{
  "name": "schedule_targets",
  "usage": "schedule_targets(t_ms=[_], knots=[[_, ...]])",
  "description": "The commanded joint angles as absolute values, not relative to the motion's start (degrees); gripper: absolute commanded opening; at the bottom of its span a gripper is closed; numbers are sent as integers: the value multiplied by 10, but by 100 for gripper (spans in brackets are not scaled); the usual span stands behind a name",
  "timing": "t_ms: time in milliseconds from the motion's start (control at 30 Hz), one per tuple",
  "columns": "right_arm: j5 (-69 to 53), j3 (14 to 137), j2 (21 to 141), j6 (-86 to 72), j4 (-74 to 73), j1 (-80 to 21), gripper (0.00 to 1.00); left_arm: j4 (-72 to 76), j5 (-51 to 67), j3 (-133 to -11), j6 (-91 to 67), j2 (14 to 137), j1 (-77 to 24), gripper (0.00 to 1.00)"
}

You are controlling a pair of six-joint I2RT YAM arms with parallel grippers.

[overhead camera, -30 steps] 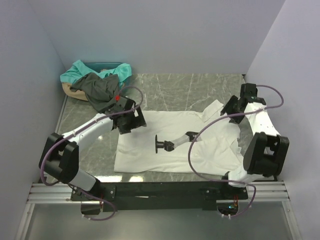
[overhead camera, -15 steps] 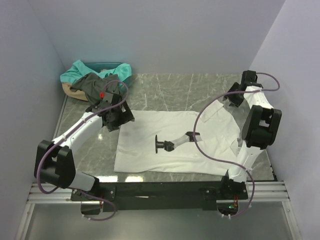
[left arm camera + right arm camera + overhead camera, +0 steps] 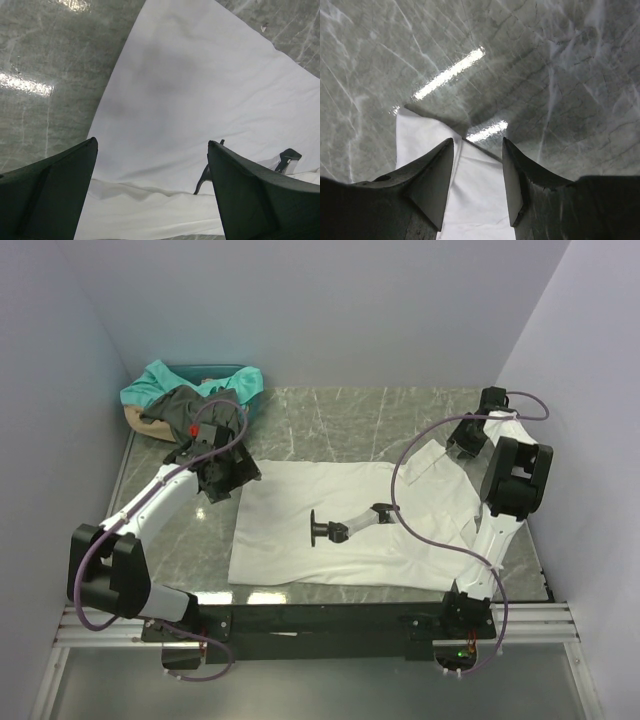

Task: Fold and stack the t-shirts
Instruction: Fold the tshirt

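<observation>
Top external tells you little is done: white t-shirt [image 3: 290, 530] unfolded, dark grey t-shirt [image 3: 195, 412] and teal t-shirt [image 3: 160, 380] heaped at ten o'clock; left gripper [image 3: 152, 145] and right gripper [image 3: 477, 142] released.

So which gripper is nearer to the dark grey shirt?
Left. The left gripper hangs just on the near side of the dark grey shirt, over the white shirt's left edge. The right gripper is far off on the other side, over that shirt's sleeve.
</observation>
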State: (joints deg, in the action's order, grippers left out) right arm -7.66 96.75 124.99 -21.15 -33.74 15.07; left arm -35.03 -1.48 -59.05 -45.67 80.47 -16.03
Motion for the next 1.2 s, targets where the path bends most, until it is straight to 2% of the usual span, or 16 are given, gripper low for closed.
schedule_targets(t_ms=[0, 467, 867, 1067, 1100, 1167], knots=[[-91, 993, 1250, -190, -319, 156, 51, -351, -13, -590, -442, 796, -152, 98], [-130, 982, 1266, -177, -311, 155, 48, -340, -4, -581, -445, 815, -149, 98], [-145, 987, 1271, -168, -318, 154, 39, -330, 5, -567, -447, 822, -149, 98], [-158, 1000, 1279, -161, -326, 154, 21, -327, 1, -578, -438, 842, -149, 98], [-161, 1007, 1281, -160, -330, 154, 13, -328, 2, -584, -434, 845, -149, 98], [-166, 1013, 1286, -160, -334, 154, 3, -327, 2, -587, -430, 854, -149, 98]])
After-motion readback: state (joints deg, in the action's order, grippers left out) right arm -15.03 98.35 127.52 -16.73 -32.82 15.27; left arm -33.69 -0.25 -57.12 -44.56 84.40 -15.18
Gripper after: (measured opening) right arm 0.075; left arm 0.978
